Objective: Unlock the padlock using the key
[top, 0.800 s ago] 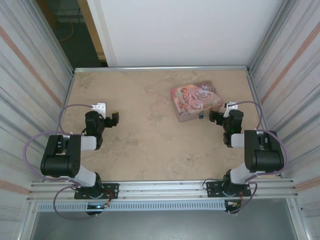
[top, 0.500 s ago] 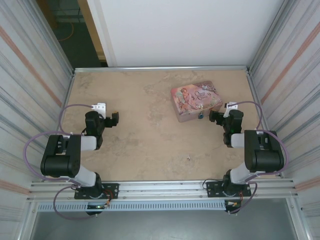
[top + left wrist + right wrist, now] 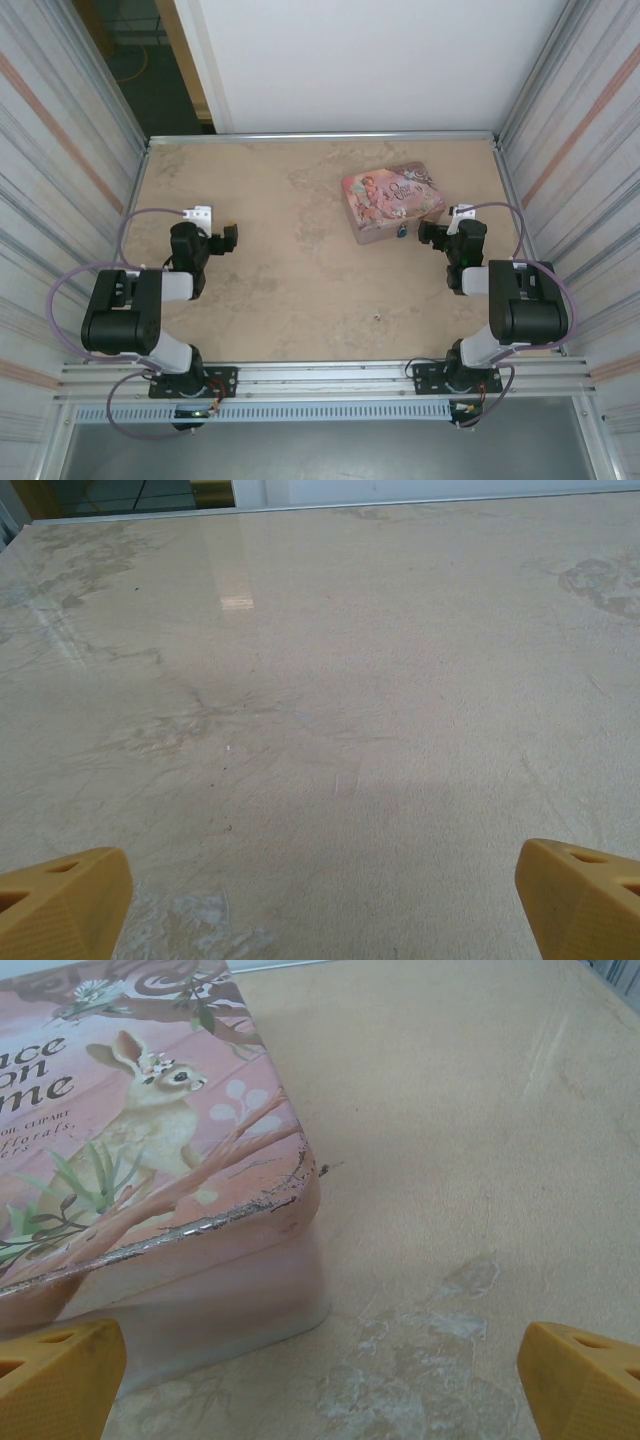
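The tiny blue padlock [image 3: 401, 231] hangs from the latch on the near side of the pink tin [image 3: 392, 200]. The key [image 3: 377, 318] is a grey speck on the bare table, well in front of the tin. My right gripper [image 3: 426, 233] rests low just right of the padlock, open, with nothing between its yellow fingertips [image 3: 60, 1372]. Its wrist view looks at the tin's corner [image 3: 290, 1200]. My left gripper [image 3: 230, 239] sits far to the left over bare table, also open wide [image 3: 320, 910] and holding nothing.
The pink illustrated tin stands at the back right, close to the right gripper. Metal walls [image 3: 70, 150] close in both sides, and a rail [image 3: 320, 375] runs along the near edge. Open tabletop [image 3: 290, 260] lies between the arms.
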`<move>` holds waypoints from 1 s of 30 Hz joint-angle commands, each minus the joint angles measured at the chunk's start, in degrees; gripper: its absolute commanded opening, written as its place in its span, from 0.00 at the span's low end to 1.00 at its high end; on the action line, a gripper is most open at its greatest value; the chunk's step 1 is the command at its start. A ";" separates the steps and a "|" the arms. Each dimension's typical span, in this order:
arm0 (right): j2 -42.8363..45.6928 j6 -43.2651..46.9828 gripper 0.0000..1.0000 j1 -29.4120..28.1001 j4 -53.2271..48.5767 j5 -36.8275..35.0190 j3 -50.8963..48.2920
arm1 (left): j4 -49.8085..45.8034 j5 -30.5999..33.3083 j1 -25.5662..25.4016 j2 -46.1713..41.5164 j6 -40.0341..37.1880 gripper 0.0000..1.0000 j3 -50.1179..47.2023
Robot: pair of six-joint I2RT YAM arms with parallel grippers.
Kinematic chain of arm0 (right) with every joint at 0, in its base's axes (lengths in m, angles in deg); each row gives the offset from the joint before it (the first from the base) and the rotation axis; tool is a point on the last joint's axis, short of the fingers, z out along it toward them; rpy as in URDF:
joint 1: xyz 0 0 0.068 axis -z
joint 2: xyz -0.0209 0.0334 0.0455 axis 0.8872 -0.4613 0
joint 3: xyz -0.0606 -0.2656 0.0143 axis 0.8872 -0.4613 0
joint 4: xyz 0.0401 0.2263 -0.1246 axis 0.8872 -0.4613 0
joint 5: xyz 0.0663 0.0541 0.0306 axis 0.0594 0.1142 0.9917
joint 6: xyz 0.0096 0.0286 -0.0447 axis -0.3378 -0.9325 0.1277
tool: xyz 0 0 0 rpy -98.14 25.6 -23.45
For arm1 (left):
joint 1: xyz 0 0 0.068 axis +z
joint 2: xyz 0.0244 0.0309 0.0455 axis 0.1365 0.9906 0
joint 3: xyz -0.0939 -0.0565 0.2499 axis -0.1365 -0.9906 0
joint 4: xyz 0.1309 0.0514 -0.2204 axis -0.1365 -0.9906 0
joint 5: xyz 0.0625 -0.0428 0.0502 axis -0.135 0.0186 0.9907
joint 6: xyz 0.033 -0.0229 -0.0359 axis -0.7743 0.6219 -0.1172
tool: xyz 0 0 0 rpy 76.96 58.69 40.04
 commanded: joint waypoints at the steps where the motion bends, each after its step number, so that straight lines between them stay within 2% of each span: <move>1: -0.17 0.13 0.99 -0.18 -0.23 -0.61 0.94 | 0.42 0.69 -0.24 0.18 -0.86 0.99 0.64; 11: 0.53 -0.10 0.99 -0.04 -0.66 -0.86 0.91 | 2.13 -0.96 0.04 -0.80 -1.00 0.99 -0.46; 16: 6.86 -0.67 0.99 0.10 -7.45 -1.39 1.78 | -4.51 3.99 -4.13 -9.91 -4.42 0.99 -0.99; 22: 16.54 -4.53 0.99 1.15 -16.91 -0.61 1.44 | -13.44 7.06 -7.19 -20.43 -3.08 0.99 -0.68; 25: 21.36 -6.66 0.99 1.62 -23.83 1.37 2.69 | -20.01 6.77 -8.15 -25.29 2.40 0.99 0.43; 30: 26.43 -10.51 0.99 3.42 -35.68 8.68 6.52 | -35.59 2.80 -8.32 -30.21 15.16 0.99 5.29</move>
